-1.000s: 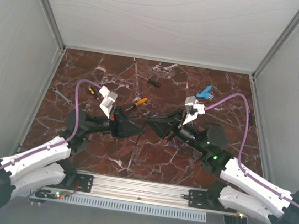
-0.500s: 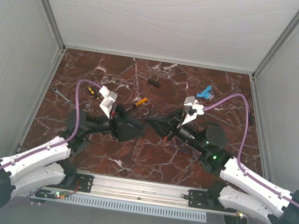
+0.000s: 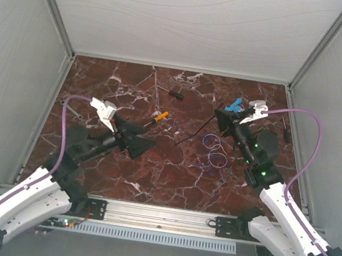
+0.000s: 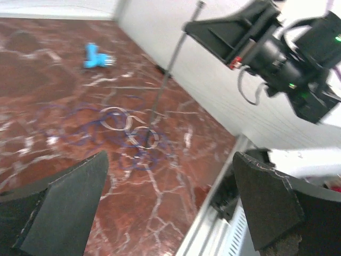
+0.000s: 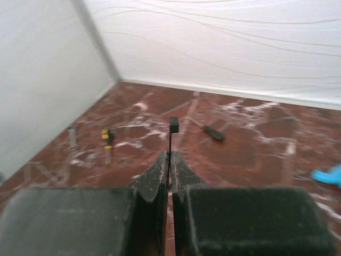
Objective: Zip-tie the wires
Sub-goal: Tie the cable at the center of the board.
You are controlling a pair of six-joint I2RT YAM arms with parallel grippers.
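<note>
Left tool [image 4: 170, 213]: jaws spread as wide as they go, holding nothing. It hangs over the surface [image 3: 120, 82], facing the wires but apart from them.
Right tool [image 3: 223, 117]: pinched tight on a thin black zip tie [image 3: 197, 130]. In the right wrist view the strip stands out of the closed fingertips and ends in its square head [image 5: 173, 124].
Wires [image 3: 213, 150]: loose purple and whitish loops lying flat on the surface, between the two tools and nearer the right one. Neither tool touches them.
Tie to wires: the strip slants down toward the loops. Whether its free end touches or passes through one cannot be told.
Task state (judged): the loops lie spread out and no band is seen cinched round them.
Risk, tie slip: the strip is held along a narrow line, so a sideways load could twist it or pull it free.
Risk, partial capture: the wires are very thin, so closing jaws may catch only some loops.
Risk, dragging: smooth marble gives little hold, so a push may slide the bundle.
Risk, collision: both tools must work in one small area.
</note>
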